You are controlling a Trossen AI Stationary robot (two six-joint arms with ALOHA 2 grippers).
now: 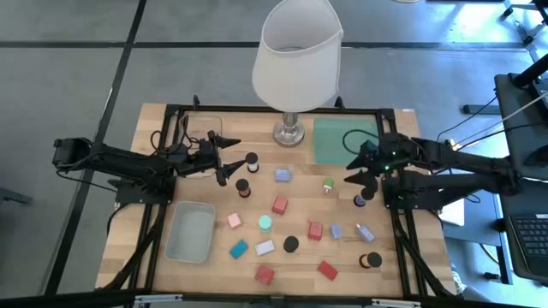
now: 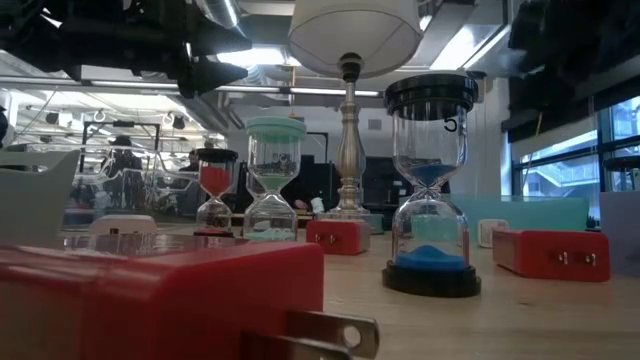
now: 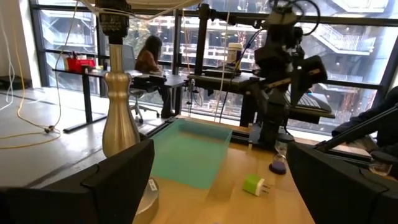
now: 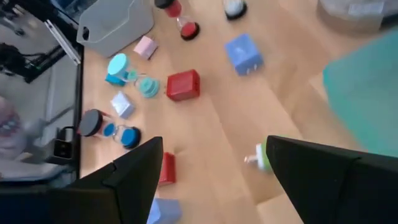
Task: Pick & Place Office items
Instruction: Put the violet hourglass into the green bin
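Note:
The office items lie spread over the wooden table: red [image 1: 280, 204], pink [image 1: 234, 220], lavender [image 1: 283, 174] and teal [image 1: 238, 249] plug-like blocks, a small green one [image 1: 328, 185], and small sand timers with black [image 1: 251, 159] or mint [image 1: 265, 222] caps. All rest on the tabletop. My left gripper [image 1: 227, 160] hovers open at the back left, beside the black-capped timer, nothing between its fingers [image 3: 118, 180]. My right gripper [image 1: 351, 167] hovers open at the back right, slanting down above the green block [image 4: 261, 155], and touches nothing.
A white-shaded lamp [image 1: 295, 60] stands at the back middle on a metal foot [image 1: 291, 133], between the two grippers. A green tray [image 1: 342, 141] lies at the back right, a clear tray [image 1: 201, 128] at the back left, a grey-blue bin [image 1: 190, 231] at the front left.

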